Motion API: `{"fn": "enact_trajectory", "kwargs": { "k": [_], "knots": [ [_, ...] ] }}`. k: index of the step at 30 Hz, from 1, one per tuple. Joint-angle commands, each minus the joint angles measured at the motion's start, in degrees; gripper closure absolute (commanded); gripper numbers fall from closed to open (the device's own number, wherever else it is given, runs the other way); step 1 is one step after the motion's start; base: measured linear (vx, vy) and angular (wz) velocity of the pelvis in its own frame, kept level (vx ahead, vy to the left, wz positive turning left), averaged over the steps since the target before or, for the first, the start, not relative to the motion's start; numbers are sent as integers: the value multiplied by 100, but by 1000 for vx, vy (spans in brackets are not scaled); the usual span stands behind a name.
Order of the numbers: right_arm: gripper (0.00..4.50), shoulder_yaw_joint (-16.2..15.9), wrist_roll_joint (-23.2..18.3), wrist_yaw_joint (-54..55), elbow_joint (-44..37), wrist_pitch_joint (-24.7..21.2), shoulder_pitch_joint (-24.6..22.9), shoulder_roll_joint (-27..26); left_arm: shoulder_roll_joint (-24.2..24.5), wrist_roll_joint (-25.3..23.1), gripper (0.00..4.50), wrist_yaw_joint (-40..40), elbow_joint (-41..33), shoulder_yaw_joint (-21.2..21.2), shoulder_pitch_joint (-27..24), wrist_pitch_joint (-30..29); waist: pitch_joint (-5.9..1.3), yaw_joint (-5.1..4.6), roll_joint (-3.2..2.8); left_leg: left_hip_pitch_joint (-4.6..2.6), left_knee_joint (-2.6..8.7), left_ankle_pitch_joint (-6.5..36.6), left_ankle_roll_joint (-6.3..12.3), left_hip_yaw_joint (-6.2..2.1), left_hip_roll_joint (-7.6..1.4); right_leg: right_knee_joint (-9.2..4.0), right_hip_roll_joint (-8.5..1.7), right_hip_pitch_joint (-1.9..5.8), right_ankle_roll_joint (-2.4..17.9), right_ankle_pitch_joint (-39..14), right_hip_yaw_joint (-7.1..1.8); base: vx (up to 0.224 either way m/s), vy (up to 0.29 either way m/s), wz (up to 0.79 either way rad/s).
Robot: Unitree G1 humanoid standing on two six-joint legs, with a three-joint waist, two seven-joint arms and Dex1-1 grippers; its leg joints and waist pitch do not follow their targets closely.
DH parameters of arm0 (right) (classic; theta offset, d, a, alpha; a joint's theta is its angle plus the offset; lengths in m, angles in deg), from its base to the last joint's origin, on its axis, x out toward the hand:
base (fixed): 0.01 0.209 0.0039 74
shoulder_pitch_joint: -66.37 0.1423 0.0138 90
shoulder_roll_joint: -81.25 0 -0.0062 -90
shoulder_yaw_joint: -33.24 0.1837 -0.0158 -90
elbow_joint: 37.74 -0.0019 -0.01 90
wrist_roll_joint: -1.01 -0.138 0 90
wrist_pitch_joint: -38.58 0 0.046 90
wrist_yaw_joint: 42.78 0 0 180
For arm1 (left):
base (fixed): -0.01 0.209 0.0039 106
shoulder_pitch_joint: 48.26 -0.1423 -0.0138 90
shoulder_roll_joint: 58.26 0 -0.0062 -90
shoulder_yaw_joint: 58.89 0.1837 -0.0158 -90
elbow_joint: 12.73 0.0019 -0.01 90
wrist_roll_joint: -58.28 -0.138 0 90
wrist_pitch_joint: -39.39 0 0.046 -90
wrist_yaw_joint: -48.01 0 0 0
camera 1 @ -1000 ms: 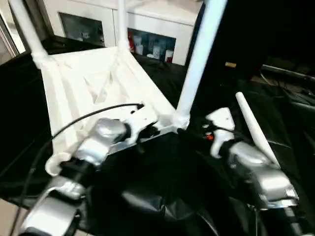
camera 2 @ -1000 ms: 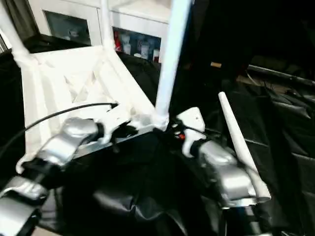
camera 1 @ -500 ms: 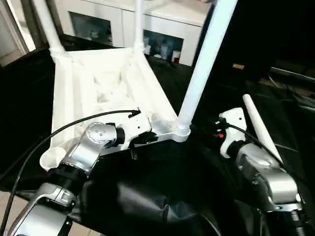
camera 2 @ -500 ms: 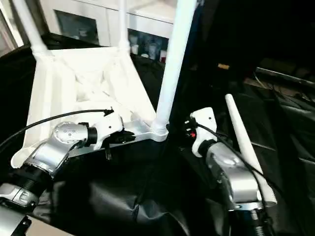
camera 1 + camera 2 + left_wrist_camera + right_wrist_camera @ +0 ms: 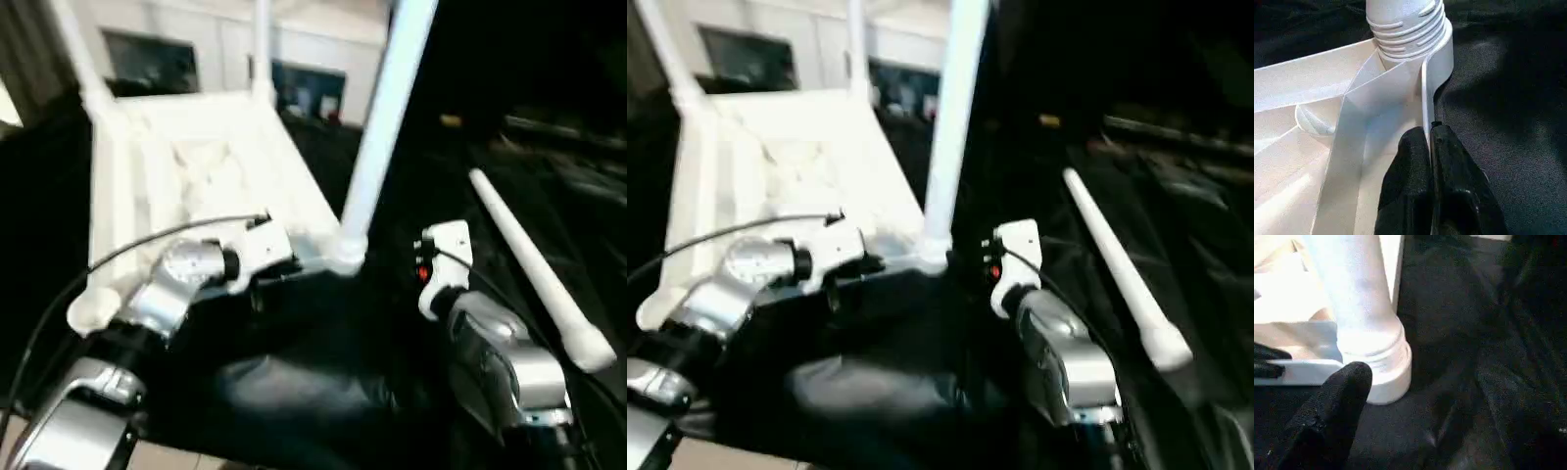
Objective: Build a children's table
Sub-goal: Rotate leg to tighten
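tabletop [image 5: 196, 166] upside down on black cloth | three legs [image 5: 387, 108] socketed, fourth leg [image 5: 534, 269] loose right, near-left socket empty | left gripper [image 5: 1429, 147] pinches tabletop rim | right gripper [image 5: 1332, 401] open, empty, beside near leg

My head views are smeared with motion blur: the upright leg [image 5: 384, 127] and the cabinet [image 5: 196, 59] behind it have soft, streaked edges. Daylight enters from the far left and washes out the tabletop [image 5: 196, 176] until its ribs nearly vanish in glare. The black cloth [image 5: 323, 382] swallows detail, showing only dull sheen on its folds. My left wrist view is sharp, with crisp shadows beside the socket [image 5: 1415, 34]. My right wrist view is softer, my near finger [image 5: 1327, 416] out of focus.
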State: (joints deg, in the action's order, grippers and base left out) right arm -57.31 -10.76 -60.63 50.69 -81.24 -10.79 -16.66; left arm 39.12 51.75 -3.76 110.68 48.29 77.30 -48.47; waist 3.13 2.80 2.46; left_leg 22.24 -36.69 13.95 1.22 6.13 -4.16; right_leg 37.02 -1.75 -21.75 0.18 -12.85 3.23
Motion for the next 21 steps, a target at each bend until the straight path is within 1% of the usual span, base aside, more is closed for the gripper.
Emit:
{"fn": "enact_trajectory", "kwargs": {
  "k": [1, 2, 3, 4, 5, 6, 7, 8, 9, 10, 11, 12, 13, 14, 15, 16, 17, 18, 19, 20, 21],
  "knots": [
    [60, 88, -32, 5, -75, -57, -29, 84, -144, 61, 450, 4, -102, -7, 161, 75, -478, -65, 79, -361, 352, -3150, -1064, -410, -592, -412, -837, 243, 183, 1278, -436, -82, -13, -19],
    [60, 89, -32, 0, -75, -55, -28, 85, -145, 65, 450, 5, -102, -10, 160, 74, -481, 5, 112, -93, 382, -2164, -802, -315, -596, -383, -1167, 462, 267, 1498, -510, -82, -13, -19],
    [60, 82, -24, -28, -72, -36, -20, 99, -142, 74, 450, -2, -91, -11, 160, 17, -398, 150, 77, -86, 409, -658, -494, -212, -679, -526, -1295, 394, 576, 1270, -534, -89, -28, -10],
    [60, 57, -9, -83, -61, -5, -12, 136, -137, 99, 450, -51, -103, -5, 149, -17, -345, 117, 75, -59, 562, -236, -353, -188, -754, -509, -1107, 442, 951, 712, -411, -94, -44, -3],
    [60, 29, 1, -138, -46, 29, -1, 180, -133, 124, 450, -95, -118, 3, 139, -61, -344, 126, 39, -101, 611, -96, -302, -190, -831, -500, -1032, 397, 1118, 499, -373, -94, -44, -3],
    [60, 11, 7, -173, -35, 51, 5, 209, -131, 139, 450, -126, -127, 9, 133, -83, -329, 71, -12, -191, 679, 267, -201, -213, -963, -463, -934, 294, 1385, 279, -338, -86, -39, -1],
    [41, -28, -20, -388, -2, 190, 10, 315, -127, 144, 450, -160, -158, 9, 118, -134, -322, 39, -30, -222, 708, 581, -168, -184, -1013, -453, -922, 264, 1551, 210, -308, -80, -42, 1],
    [41, -42, -33, -476, 11, 248, 12, 356, -125, 143, 450, -169, -169, 8, 113, -156, -312, 28, -20, -205, 716, 720, -170, -165, -1016, -449, -947, 278, 1596, 159, -309, -80, -42, 1],
    [41, -47, -63, -573, 5, 289, 5, 395, -127, 135, 450, -163, -169, 6, 115, -154, -294, 66, -15, -211, 704, 978, -206, -66, -995, -508, -991, 265, 1619, -118, -326, -75, -51, 2],
    [27, -88, -141, -1004, 4, 501, -19, 606, -138, 115, 450, -166, -176, 1, 120, -148, -266, 103, 8, -197, 671, 1184, -247, -4, -984, -570, -1050, 279, 1588, -567, -364, -63, -48, 4],
    [13, -110, -132, -1107, 16, 569, -21, 678, -146, 117, 450, -184, -179, -4, 120, -149, -264, 131, 3, -200, 662, 1208, -263, 15, -994, -593, -1068, 282, 1544, -778, -371, -63, -48, 4],
    [7, -157, -98, -1281, 59, 647, -15, 822, -152, 129, 450, -251, -204, 11, 114, -145, -266, 158, -3, -214, 654, 1142, -287, 68, -1019, -611, -1046, 255, 1466, -971, -375, 0, 0, 0],
    [2, -185, -82, -1401, 94, 697, -8, 918, -153, 142, 450, -316, -231, 28, 106, -140, -275, 178, -7, -218, 667, 1024, -299, 107, -1042, -593, -991, 245, 1414, -916, -354, 0, 0, 0],
    [2, -217, -72, -1593, 158, 785, 11, 1057, -143, 178, 450, -468, -306, 65, 80, -132, -291, 194, -19, -219, 680, 907, -304, 125, -1058, -551, -955, 239, 1404, -689, -334, 0, 0, 0],
    [2, -222, -72, -1620, 163, 796, 12, 1074, -142, 185, 450, -484, -316, 67, 77, -133, -291, 194, -19, -219, 680, 907, -304, 125, -1058, -551, -955, 239, 1404, -689, -334, 0, 0, 0],
    [2, -288, -64, -1919, 214, 908, 31, 1259, -129, 252, 450, -655, -415, 97, 47, -147, -320, 208, -17, -227, 671, 716, -279, 146, -1057, -485, -933, 234, 1475, -202, -315, 0, 0, 0],
    [2, -323, -54, -2063, 231, 960, 40, 1337, -114, 276, 450, -735, -452, 117, 41, -147, -331, 216, -10, -217, 659, 632, -244, 156, -1057, -461, -945, 249, 1514, -20, -315, 0, 0, 0],
    [2, -357, -60, -2225, 246, 994, 48, 1413, -99, 286, 450, -796, -476, 134, 41, -141, -343, 237, 2, -198, 634, 390, -137, 171, -1043, -426, -940, 261, 1572, 330, -313, 0, 0, 0],
    [2, -357, -60, -2225, 246, 994, 48, 1413, -99, 286, 450, -796, -476, 134, 41, -141, -353, 251, 2, -203, 616, 301, -75, 187, -1032, -409, -936, 254, 1608, 478, -311, 0, 0, 0],
    [2, -468, -59, -2539, 273, 1063, 63, 1599, -70, 291, 450, -916, -515, 169, 36, -151, -363, 271, -3, -204, 594, 153, 42, 203, -1024, -388, -933, 245, 1656, 695, -313, 0, 0, 0],
    [2, -553, -7, -2664, 306, 1117, 71, 1714, -49, 312, 450, -1008, -557, 188, 17, -136, -366, 289, 9, -194, 579, 92, 122, 202, -1025, -380, -934, 262, 1677, 780, -305, 0, 0, 0]
  ]
}}
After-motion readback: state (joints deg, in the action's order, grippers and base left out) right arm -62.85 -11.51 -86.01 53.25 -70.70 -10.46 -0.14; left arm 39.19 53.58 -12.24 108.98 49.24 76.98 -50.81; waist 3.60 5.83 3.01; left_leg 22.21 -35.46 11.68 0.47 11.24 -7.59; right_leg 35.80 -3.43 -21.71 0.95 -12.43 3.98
